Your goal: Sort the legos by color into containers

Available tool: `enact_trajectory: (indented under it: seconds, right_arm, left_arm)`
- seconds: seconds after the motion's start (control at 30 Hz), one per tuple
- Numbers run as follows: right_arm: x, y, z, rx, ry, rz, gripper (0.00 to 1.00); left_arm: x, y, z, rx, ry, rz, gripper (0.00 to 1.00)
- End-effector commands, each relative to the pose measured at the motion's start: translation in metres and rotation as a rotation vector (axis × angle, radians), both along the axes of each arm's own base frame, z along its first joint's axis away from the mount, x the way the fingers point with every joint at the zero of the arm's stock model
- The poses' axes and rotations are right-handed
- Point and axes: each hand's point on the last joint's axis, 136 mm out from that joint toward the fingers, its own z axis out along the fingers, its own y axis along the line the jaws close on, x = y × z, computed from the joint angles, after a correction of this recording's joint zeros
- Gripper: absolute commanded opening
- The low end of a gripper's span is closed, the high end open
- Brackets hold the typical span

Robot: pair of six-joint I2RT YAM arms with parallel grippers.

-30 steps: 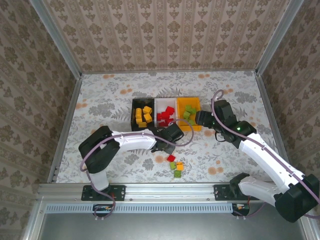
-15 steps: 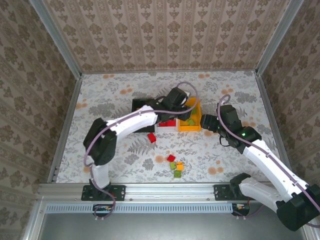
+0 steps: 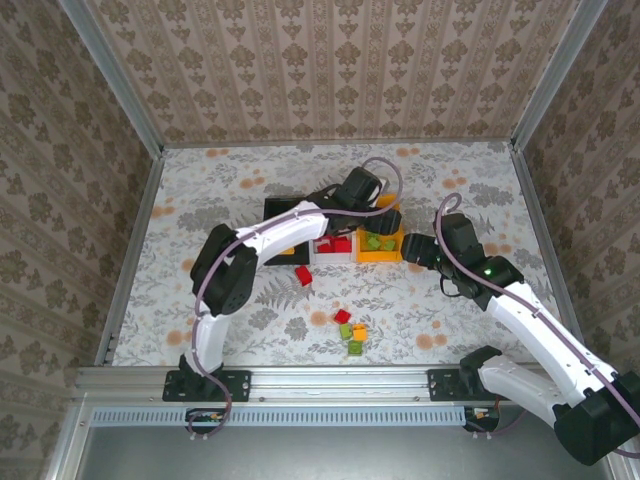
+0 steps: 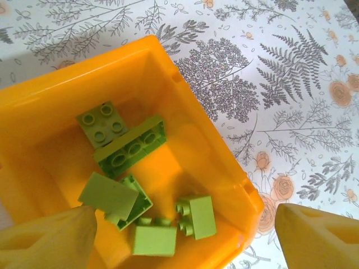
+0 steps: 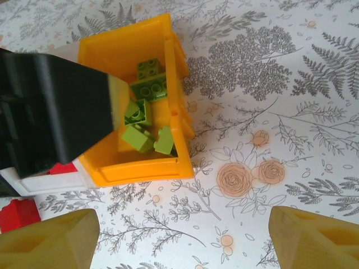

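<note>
Swung up from the loose bricks a second ago, my left hand now hangs over the orange bin, fingers newly spread.

Top camera: the white bin touches the orange bin's left side, with the black bin beyond it. My right hand sits just right of the orange bin. A red brick lies on the bench near the black bin's front right, and a mixed cluster lies farther toward me.

Left wrist camera: left hand wide open and empty, with green bricks lying in the orange bin below.

Right wrist camera: right hand open and empty, just in front of the orange bin.
</note>
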Motion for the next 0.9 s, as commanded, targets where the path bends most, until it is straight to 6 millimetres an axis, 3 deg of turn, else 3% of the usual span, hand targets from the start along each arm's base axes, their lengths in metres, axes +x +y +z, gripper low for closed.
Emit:
enact_trajectory:
  seconds: [0.0,0.07,0.2,0.5,0.7,0.87]
  right_arm:
    - [-0.011,0.012,-0.011,0.033,0.046,0.081,0.81]
    - [-0.016,0.025,-0.019,0.048,0.08,0.143,0.81]
    - [-0.03,0.053,-0.036,0.028,0.142,0.266,0.81]
    - [-0.09,0.137,-0.091,-0.086,0.293,0.61,0.81]
    - [-0.115,0.178,-0.108,-0.194,0.322,0.742,0.74]
    - [-0.118,0.186,-0.129,-0.299,0.352,0.749,0.67]
  left_arm:
    - [-0.013,0.016,0.066,-0.135,-0.071,0.015,0.9]
    - [-0.026,0.031,0.077,-0.163,-0.082,0.025,1.0]
    - [-0.06,0.071,0.078,-0.194,-0.071,0.065,1.0]
    - [-0.133,0.177,0.029,-0.091,-0.057,0.222,1.0]
    - [-0.155,0.232,0.006,-0.058,-0.056,0.343,1.0]
    - [-0.161,0.258,0.003,-0.053,-0.079,0.4,1.0]
